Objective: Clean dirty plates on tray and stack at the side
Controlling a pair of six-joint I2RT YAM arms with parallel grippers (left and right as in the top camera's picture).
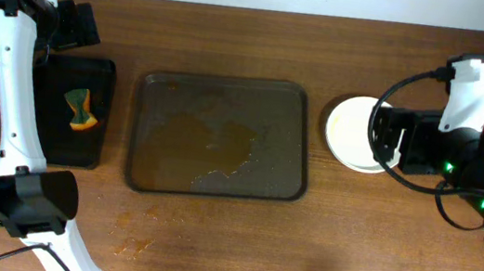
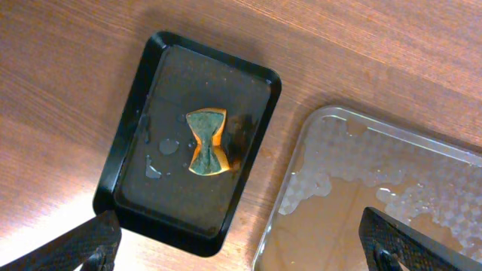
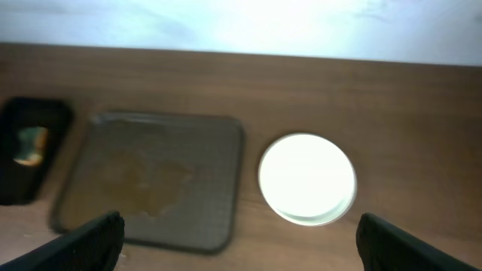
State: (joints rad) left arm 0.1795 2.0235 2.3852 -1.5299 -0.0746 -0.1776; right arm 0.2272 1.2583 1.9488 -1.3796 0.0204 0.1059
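Note:
The brown translucent tray (image 1: 221,137) lies mid-table, smeared with sauce and with no plate on it; it also shows in the left wrist view (image 2: 376,196) and the right wrist view (image 3: 151,177). A stack of plain white plates (image 1: 353,131) stands on the table right of the tray, bright in the right wrist view (image 3: 307,178). My left gripper (image 2: 241,248) is open and empty, held above the gap between the black tray and the brown tray. My right gripper (image 3: 241,241) is open and empty, raised just right of the plate stack.
A small black tray (image 1: 72,111) at the left holds a green and orange sponge (image 1: 80,109), also in the left wrist view (image 2: 206,141). Sauce drips (image 1: 132,245) mark the table in front of the brown tray.

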